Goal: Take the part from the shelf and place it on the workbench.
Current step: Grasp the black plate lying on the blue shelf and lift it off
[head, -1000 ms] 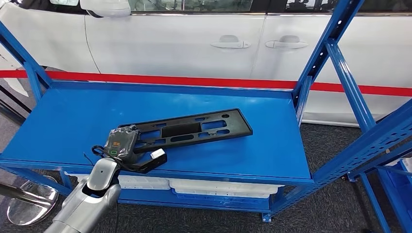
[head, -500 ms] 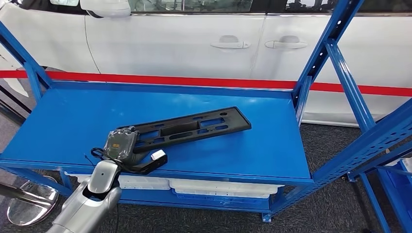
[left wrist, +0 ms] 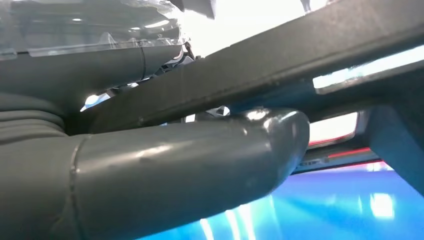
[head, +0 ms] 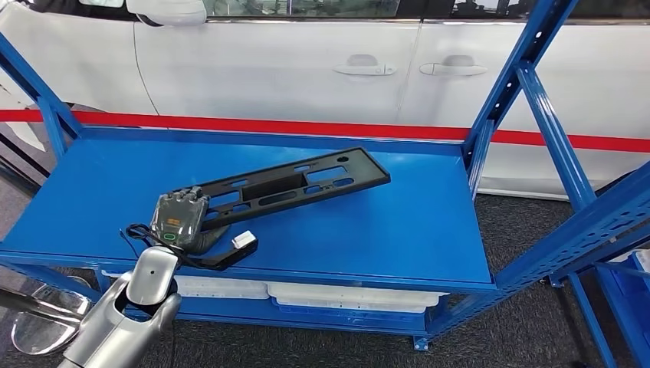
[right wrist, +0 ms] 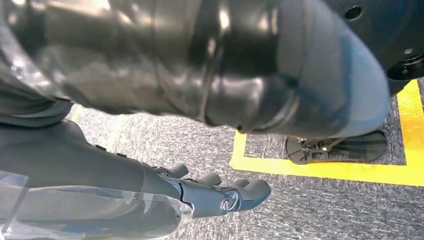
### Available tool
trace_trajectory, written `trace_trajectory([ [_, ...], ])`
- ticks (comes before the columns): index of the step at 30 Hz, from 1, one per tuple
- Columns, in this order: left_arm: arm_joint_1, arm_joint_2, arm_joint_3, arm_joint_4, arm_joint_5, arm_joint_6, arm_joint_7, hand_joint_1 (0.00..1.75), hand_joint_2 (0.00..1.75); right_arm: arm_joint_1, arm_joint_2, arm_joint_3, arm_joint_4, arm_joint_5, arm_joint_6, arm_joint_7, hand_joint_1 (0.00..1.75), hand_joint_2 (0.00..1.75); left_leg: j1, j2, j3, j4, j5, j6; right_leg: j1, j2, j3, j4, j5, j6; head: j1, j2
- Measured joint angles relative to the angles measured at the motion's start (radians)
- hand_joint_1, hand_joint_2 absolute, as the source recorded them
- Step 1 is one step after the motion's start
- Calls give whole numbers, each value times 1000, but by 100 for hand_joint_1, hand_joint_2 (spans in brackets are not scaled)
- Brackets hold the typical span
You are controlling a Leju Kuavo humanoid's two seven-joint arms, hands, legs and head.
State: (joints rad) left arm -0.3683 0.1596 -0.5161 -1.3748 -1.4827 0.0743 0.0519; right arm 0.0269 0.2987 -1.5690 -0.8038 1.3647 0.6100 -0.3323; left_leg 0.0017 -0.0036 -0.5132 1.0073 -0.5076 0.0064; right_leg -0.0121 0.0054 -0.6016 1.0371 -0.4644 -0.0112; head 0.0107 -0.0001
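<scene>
The part is a long flat black plastic plate with several cut-outs, lying slantwise over the blue shelf. My left hand grips its near left end, fingers over the top edge and thumb underneath. The plate's far right end looks lifted off the shelf. In the left wrist view the thick grey thumb presses under the black bar of the part. My right hand hangs beside my body above the floor, fingers stretched out, holding nothing.
Blue uprights and a slanted brace frame the shelf's right side. White trays sit on the lower level. A white car stands behind. Yellow floor tape runs over grey carpet.
My left hand has drawn the part leftward and raised it; the plate's far end now sits higher and further left in the head view. The right hand has no earlier frame.
</scene>
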Motion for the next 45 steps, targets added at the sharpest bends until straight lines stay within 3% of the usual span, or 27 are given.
trace_trajectory([
  [6, 0, 24, -9, -88, -15, -7, -1, 175, 0, 0, 0, 0, 0, 0, 0, 0, 0, 0, 0, 0, -1, 0, -1, 0, 0, 0, -1, 0, 0, 0, 0, 0],
  [19, -9, 68, -53, -149, -75, -8, -41, 175, 0, 0, 0, 0, 1, 7, 0, -1, 0, 0, -1, 0, -3, 3, -1, 1, -1, 0, -2, -1, 1, 1, 0, 0],
  [24, -34, 103, -96, -172, -82, -24, -68, 175, 0, 0, 0, 0, 5, 23, -2, -9, 0, 0, -1, 0, -9, 11, -4, 6, -3, 0, -4, -2, 4, 6, 0, 0],
  [27, -46, 118, -116, -180, -85, -24, -73, 175, 0, 0, -1, 0, 10, 25, -2, -13, 0, 0, 1, 0, -9, 9, 6, 15, -2, 1, -4, -6, 11, 18, 0, 0],
  [29, -53, 123, -129, -183, -86, -24, -75, 175, 0, 0, -3, 0, 12, 25, -2, -13, 0, 0, 6, 5, -7, -8, 23, 28, 0, 0, -13, 14, -11, 26, 0, 0],
  [32, -56, 130, -148, -184, -86, -24, -79, 175, 0, 0, -6, 0, 14, 26, -2, -13, 0, 0, 7, 10, -17, -17, 38, 40, -2, 0, -74, 170, -112, 31, 0, 0],
  [33, -56, 132, -154, -184, -86, -23, -80, 175, 0, 0, -7, 0, 15, 27, -2, -13, 0, 0, 7, 11, -21, -14, 39, 40, -3, -1, -93, 223, -133, 34, 0, 0],
  [34, -56, 134, -161, -184, -86, -23, -81, 175, 0, 0, -8, 0, 17, 27, -2, -13, 0, 0, 7, 12, -25, -11, 39, 40, -4, -1, -99, 248, -135, 35, 0, 0],
  [35, -56, 136, -167, -184, -86, -22, -82, 175, 0, 0, -10, 0, 18, 28, -2, -13, 0, 0, 7, 12, -29, -7, 39, 39, -5, -1, -88, 238, -119, 36, 0, 0],
  [37, -56, 139, -176, -184, -86, -21, -83, 175, 0, 0, -13, 0, 19, 28, -1, -13, 0, 0, 7, 12, -37, 6, 37, 35, -9, -1, -25, 127, -63, 35, 0, 0],
  [39, -56, 143, -181, -184, -86, -20, -83, 175, 0, 0, -15, 0, 20, 27, -1, -13, 0, 0, 5, 11, -48, 18, 36, 24, -7, -1, 24, 30, -34, 27, 0, 0],
  [41, -57, 146, -185, -184, -86, -18, -82, 175, 0, 0, -16, 0, 21, 27, -1, -13, 0, 0, 2, 10, -56, 23, 40, 10, 0, 1, 28, 11, -31, 17, 0, 0],
  [43, -57, 151, -188, -184, -86, -15, -81, 175, 0, 0, -17, 0, 21, 27, 0, -13, 0, 0, 4, 9, -62, 28, 37, -1, -3, 0, 23, 2, -23, 2, 0, 0],
  [45, -58, 156, -191, -184, -86, -9, -80, 175, 0, -1, -17, 0, 21, 25, 1, -13, 0, 0, 7, 8, -81, 78, -13, -11, -8, -3, 15, -7, -9, -17, 0, 0],
])
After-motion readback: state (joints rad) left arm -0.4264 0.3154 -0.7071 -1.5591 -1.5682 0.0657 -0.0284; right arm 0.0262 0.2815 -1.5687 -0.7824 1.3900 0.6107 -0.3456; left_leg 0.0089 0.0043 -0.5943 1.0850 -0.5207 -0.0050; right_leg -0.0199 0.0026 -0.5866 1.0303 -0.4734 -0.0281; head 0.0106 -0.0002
